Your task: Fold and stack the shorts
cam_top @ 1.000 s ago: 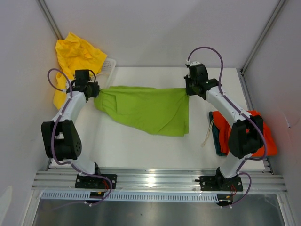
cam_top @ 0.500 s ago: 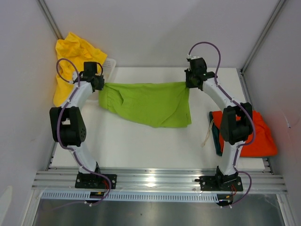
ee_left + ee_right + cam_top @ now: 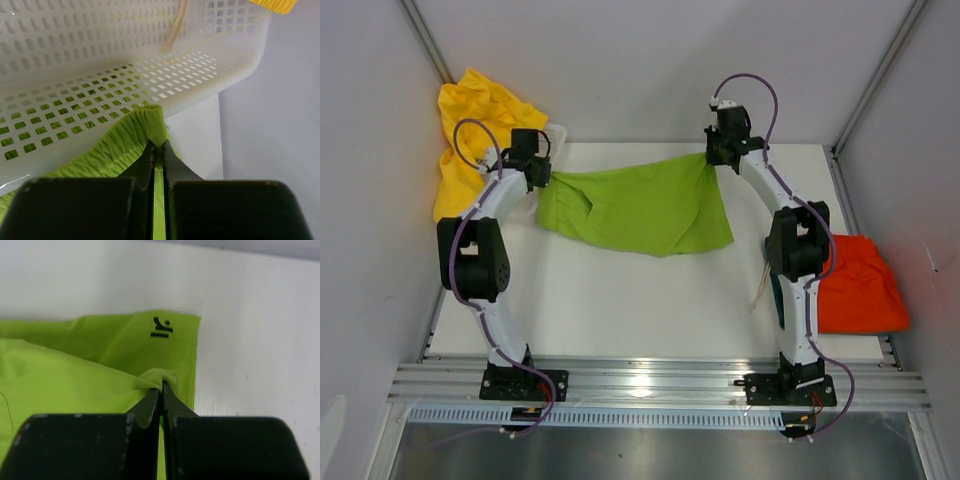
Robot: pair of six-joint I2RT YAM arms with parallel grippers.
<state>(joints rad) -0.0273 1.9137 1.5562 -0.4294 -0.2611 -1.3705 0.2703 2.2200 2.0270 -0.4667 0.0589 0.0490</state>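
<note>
Gripped the lime green shorts (image 3: pixel 640 212) at both far corners and held them spread across the far half of the table (image 3: pixel 620 310). Pinched the gathered elastic waistband (image 3: pixel 115 147) in the left gripper (image 3: pixel 157 146), squeezed tight on a small fold of cloth, just beside the white basket (image 3: pixel 100 75) at the far left. Nipped a hem corner in the right gripper (image 3: pixel 161 388), likewise closed hard on a little ridge of fabric, near a small black printed mark (image 3: pixel 161 327). Kept the top edge of the garment taut from left to right, about equally high at both ends, with the lower edge sagging toward the near side; could not tell whether touching the tabletop there. Noted the yellow shorts (image 3: pixel 480 115) heaped over the basket in the far left corner, close behind the left arm and well apart from the right one. Noted the orange-red shorts (image 3: pixel 855 285) lying at the near right edge of the table, partly hidden behind the right arm, with a pale drawstring (image 3: pixel 760 293) trailing out on their left side.
</note>
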